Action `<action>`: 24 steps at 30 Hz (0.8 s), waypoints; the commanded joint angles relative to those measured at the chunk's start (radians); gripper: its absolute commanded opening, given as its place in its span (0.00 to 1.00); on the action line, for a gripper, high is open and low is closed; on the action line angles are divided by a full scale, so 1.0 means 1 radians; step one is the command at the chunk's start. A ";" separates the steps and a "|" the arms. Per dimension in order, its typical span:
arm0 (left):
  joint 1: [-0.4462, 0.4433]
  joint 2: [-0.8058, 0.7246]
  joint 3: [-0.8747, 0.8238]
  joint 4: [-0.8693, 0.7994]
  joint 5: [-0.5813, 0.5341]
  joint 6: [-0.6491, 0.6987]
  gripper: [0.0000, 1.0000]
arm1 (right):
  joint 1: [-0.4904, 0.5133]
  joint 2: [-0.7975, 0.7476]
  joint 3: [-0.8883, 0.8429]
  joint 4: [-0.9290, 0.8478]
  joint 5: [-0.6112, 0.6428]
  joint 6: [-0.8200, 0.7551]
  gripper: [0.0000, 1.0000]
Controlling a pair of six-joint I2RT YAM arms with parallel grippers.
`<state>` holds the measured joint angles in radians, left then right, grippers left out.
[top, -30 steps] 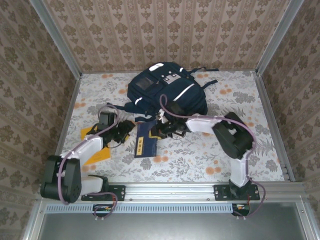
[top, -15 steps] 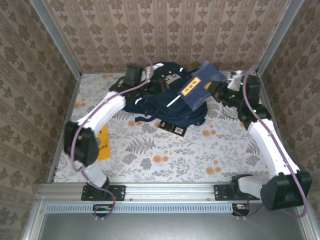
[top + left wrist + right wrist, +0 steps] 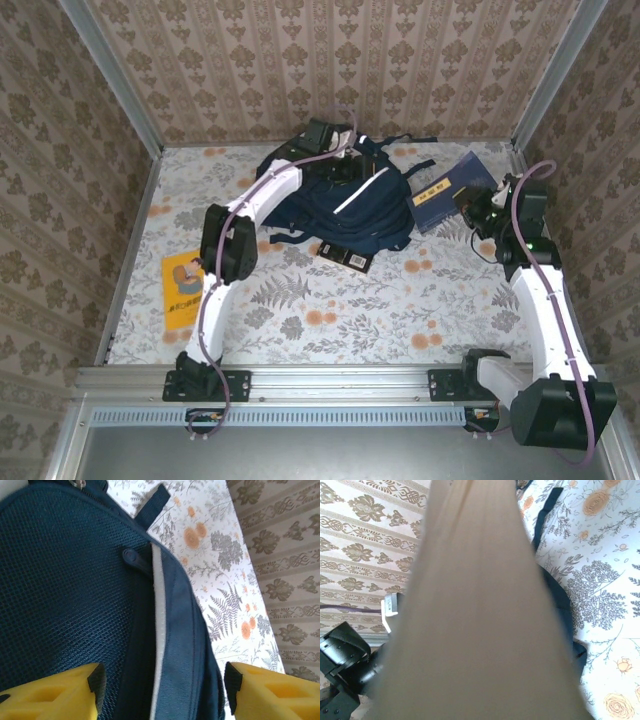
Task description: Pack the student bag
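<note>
Step in hand, as I judge it: loading a book. The student bag [image 3: 345,205] lies at the far middle of the bench [image 3: 400,310]. My left claw [image 3: 164,682] hangs spread over the bag's mesh panel, fingers either side of the white stripe [image 3: 157,630], pinching nothing. My right claw [image 3: 478,203], just right of the bag, pinches a navy book [image 3: 448,186]. The next move calls for the left claw to open the bag's mouth and the right to feed the book in.

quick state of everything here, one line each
student bag: lying on the table, zip unclear
blue book: closed, held in the right claw
yellow book: closed, flat on the table
small black item: flat on the table
left claw: open over the student bag
right claw: shut on the blue book
</note>
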<state>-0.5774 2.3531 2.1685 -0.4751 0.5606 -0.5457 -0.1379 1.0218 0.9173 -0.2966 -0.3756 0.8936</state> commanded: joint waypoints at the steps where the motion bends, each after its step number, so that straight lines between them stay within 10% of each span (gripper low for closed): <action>1: -0.010 0.034 0.062 -0.007 0.050 -0.003 0.64 | -0.002 -0.037 -0.008 0.025 0.027 0.006 0.00; 11: -0.052 0.073 0.051 -0.008 0.076 -0.003 0.46 | -0.003 -0.014 -0.006 0.037 0.029 0.013 0.00; 20: -0.049 0.128 0.139 -0.094 0.020 0.056 0.00 | -0.005 -0.011 -0.011 0.044 0.004 0.033 0.00; 24: -0.030 0.102 0.205 -0.132 -0.015 0.071 0.00 | -0.005 -0.027 -0.003 0.028 0.006 0.033 0.00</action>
<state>-0.6189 2.4794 2.3016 -0.5755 0.5720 -0.5114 -0.1379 1.0145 0.9073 -0.2958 -0.3656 0.9134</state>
